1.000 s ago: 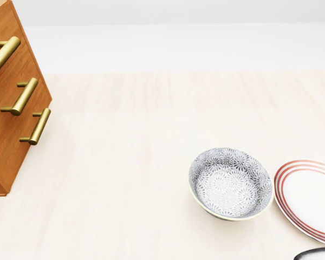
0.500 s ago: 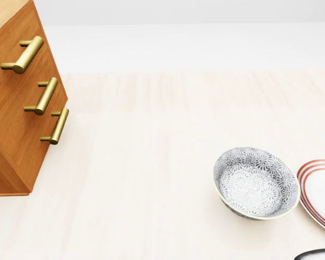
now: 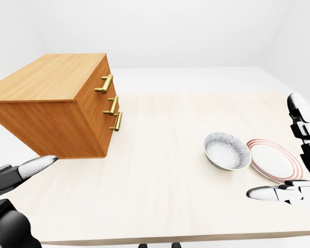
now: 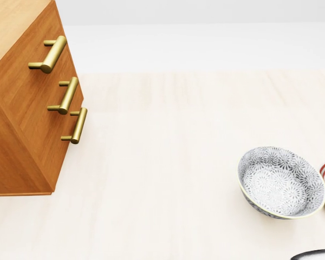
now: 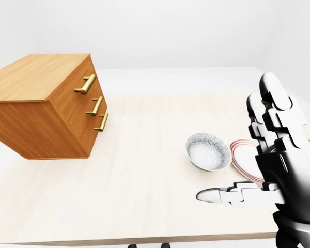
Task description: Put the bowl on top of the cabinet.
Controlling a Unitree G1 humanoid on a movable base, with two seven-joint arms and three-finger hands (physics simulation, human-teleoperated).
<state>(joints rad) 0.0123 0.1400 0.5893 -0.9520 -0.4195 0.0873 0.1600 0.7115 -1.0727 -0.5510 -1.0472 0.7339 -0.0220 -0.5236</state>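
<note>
1. A grey-and-white patterned bowl [image 3: 227, 151] sits upright on the pale wooden table [image 3: 155, 196], toward the right side and in the near half of the tabletop.
2. Just right of the bowl lies a white plate [image 3: 275, 159] ringed in red. The two rims meet in the left-eye view, but whether they actually touch cannot be told.
3. The wooden cabinet [image 3: 51, 108] stands on the table's left side, well apart from the bowl, with open tabletop between them.
4. Three brass handles [image 3: 106, 83] run down the cabinet face that is turned toward the right, one under another.
5. The bowl rests on the table, not yet on the cabinet's flat top [image 3: 49, 75].
6. The robot's right hand [image 5: 281, 170] hangs near the viewer at the right, just nearer than the plate. Its fingers [image 5: 271, 106] are spread and upright, its thumb juts left, and it holds nothing.
7. The left hand [image 3: 5, 181] enters at the near left edge, below the cabinet's near corner. One finger stretches straight out and grips nothing, while the rest is cut off by the edge.
</note>
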